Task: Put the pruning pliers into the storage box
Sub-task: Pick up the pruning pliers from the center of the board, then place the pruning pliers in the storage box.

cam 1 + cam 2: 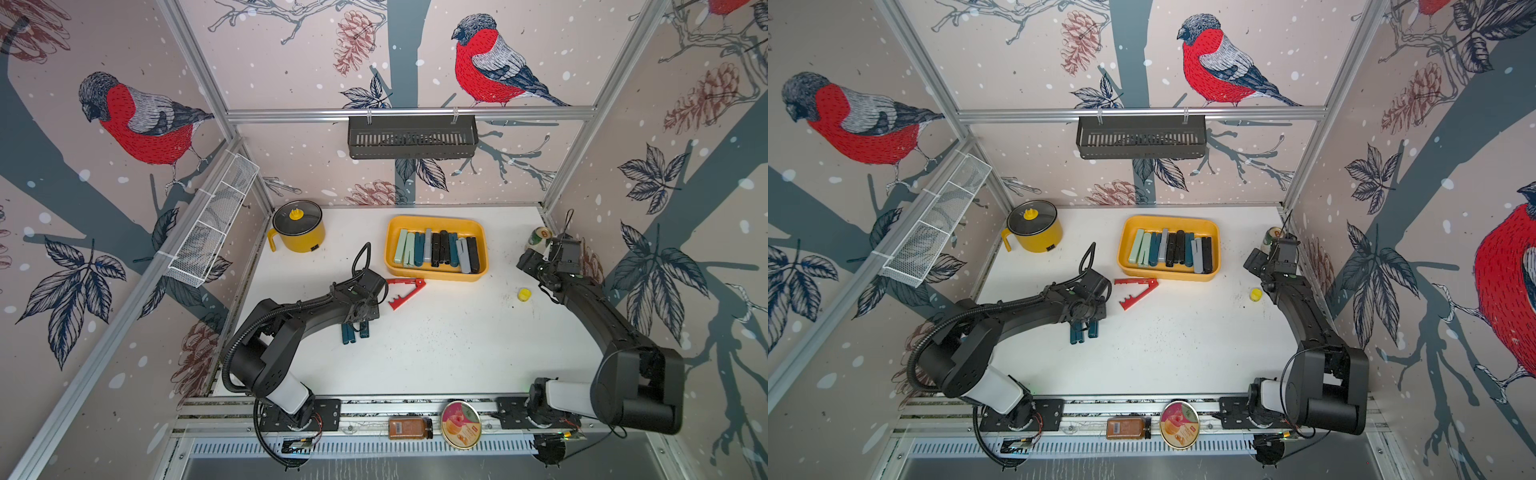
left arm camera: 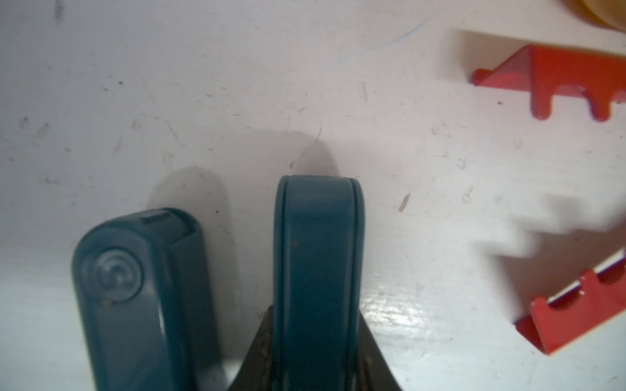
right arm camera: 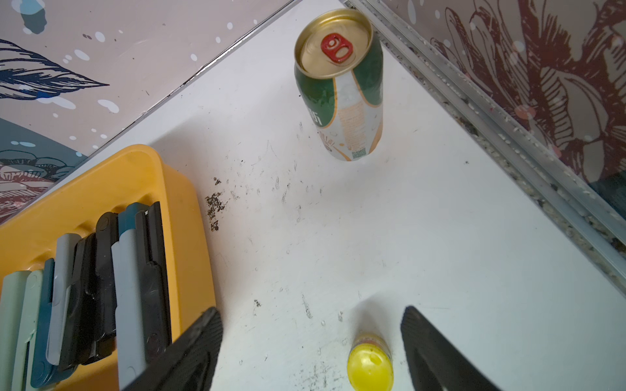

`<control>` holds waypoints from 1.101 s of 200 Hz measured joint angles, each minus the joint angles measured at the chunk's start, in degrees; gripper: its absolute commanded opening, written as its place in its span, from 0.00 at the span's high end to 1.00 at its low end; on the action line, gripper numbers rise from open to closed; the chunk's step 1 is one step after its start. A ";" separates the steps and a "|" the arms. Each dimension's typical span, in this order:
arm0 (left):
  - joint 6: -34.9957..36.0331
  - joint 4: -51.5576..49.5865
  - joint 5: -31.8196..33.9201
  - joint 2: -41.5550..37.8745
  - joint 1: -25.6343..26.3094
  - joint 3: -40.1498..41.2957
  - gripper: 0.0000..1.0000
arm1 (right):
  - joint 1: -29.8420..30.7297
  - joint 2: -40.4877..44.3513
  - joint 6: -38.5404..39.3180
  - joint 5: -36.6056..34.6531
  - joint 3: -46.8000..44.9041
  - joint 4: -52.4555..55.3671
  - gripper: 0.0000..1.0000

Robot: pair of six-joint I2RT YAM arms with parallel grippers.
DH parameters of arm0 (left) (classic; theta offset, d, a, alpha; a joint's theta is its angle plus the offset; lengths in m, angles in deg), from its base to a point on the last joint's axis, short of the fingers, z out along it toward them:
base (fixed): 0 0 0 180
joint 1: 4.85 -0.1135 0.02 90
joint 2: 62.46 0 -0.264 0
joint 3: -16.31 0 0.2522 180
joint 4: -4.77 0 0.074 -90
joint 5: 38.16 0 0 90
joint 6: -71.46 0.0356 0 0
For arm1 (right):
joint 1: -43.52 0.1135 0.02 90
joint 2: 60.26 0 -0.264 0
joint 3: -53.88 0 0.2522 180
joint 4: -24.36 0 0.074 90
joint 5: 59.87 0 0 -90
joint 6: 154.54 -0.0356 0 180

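The yellow storage box (image 1: 436,220) (image 1: 1169,219) (image 3: 111,172) stands at the back middle of the white table, with several pruning pliers (image 1: 438,251) lying side by side in it. Red pliers (image 1: 405,291) (image 2: 559,78) lie spread in a V just in front of the box. Two teal pliers (image 1: 348,332) (image 2: 135,287) lie side by side at the left. My left gripper (image 1: 360,320) (image 2: 315,315) points down over them. Its black fingers (image 2: 367,335) hug both sides of one teal pair (image 2: 318,243). Beside the box's right end, my right gripper (image 1: 525,262) (image 3: 311,325) hangs open and holds nothing.
A yellow pot (image 1: 297,232) stands back left, and a green can (image 1: 539,237) (image 3: 342,91) back right. A small yellow-capped bottle (image 1: 524,294) (image 3: 371,365) sits under the right gripper. A black rack (image 1: 411,137) and a white wire basket (image 1: 212,224) hang on the walls.
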 measured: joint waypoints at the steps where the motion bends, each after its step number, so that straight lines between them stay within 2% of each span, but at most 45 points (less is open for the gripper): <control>1: 0.00 0.00 0.02 -0.04 0.00 -0.02 0.91 | 0.00 0.00 0.00 0.00 0.00 0.00 0.16; 52: 0.98 -3.02 0.81 -4.70 0.00 -4.31 0.94 | 0.00 0.22 -0.02 0.00 0.02 0.02 0.16; 81: 2.95 -4.09 1.97 -7.34 0.00 -10.47 0.93 | 0.15 0.31 -0.04 0.02 0.09 0.00 0.16; 102: 5.92 -3.21 1.57 -5.70 0.00 -16.74 0.93 | 0.79 0.31 -0.09 0.04 0.09 0.00 0.16; 131: 9.14 0.11 -2.47 3.34 0.31 -27.32 0.94 | 1.77 0.28 -0.44 0.55 0.09 -0.07 0.16; 170: 11.26 2.49 -9.46 20.59 2.89 -45.92 0.94 | 2.27 0.28 -1.55 0.55 0.44 -0.04 0.16; 220: 9.92 2.12 -16.85 40.06 3.87 -69.40 0.94 | 2.49 1.07 -1.75 0.46 0.46 -0.02 0.16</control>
